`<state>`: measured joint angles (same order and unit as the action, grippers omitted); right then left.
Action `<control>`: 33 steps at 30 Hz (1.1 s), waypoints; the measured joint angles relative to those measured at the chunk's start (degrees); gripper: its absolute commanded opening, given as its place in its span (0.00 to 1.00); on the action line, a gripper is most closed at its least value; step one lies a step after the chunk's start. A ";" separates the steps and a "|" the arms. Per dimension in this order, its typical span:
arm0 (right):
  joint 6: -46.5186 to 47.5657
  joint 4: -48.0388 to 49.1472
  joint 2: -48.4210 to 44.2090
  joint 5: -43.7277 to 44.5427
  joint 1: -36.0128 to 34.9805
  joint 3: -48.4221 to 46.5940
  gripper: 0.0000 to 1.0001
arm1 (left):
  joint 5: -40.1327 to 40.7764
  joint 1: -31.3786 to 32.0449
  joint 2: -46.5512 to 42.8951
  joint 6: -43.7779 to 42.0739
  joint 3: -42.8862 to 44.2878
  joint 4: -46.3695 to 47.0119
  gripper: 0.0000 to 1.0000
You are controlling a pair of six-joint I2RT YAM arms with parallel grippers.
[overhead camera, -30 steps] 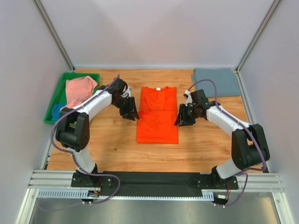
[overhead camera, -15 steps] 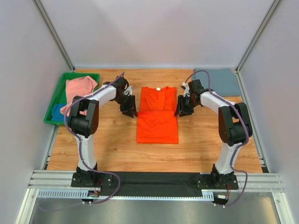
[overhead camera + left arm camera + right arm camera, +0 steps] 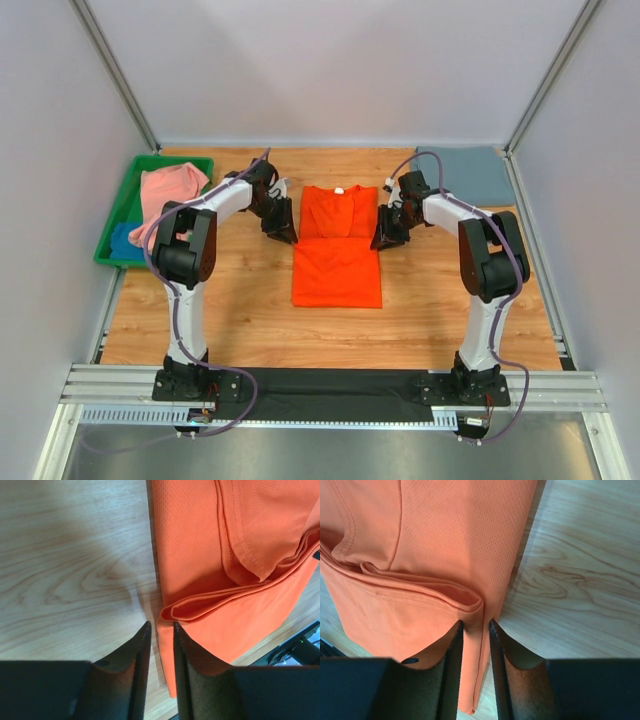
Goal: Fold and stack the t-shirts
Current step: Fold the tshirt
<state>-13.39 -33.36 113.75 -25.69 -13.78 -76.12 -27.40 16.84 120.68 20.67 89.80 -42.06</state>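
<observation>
Presently, item one: orange t-shirt (image 3: 337,255), part-folded, at the centre of the table (image 3: 230,320). Left gripper (image 3: 283,233) sits at its 9 o'clock edge and right gripper (image 3: 384,239) at 3 o'clock, each straddling the fold's end. I judge this placement lets me lift both sides evenly. Fingers are narrowly parted around cloth; whether they pinch it, I cannot tell.

Left pincer (image 3: 161,625): two dark fingers (image 3: 125,680), tips a narrow gap apart, nothing clamped between them. The tips straddle the side edge of the orange t-shirt (image 3: 200,545), one finger over the bare wood of the table (image 3: 65,555), the other over cloth. The shirt's doubled-over layers end in a rounded fold corner just beyond the tips. A hemmed sleeve lies on the upper layer.
</observation>
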 measured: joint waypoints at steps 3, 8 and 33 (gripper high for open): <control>-0.04 0.42 0.20 -0.26 0.00 -0.17 0.24 | -0.59 0.00 0.63 0.15 0.50 0.04 0.19; -0.24 1.11 0.22 -0.33 0.00 -0.24 0.02 | -1.38 0.00 0.63 0.72 1.03 0.66 0.00; -2.38 2.01 -0.22 1.03 -0.02 -0.52 0.31 | -4.72 0.00 0.63 3.78 1.11 2.93 0.00</control>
<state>-15.77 -31.35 113.54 -24.67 -13.80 -76.64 -32.12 16.84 121.32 24.45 90.91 -39.13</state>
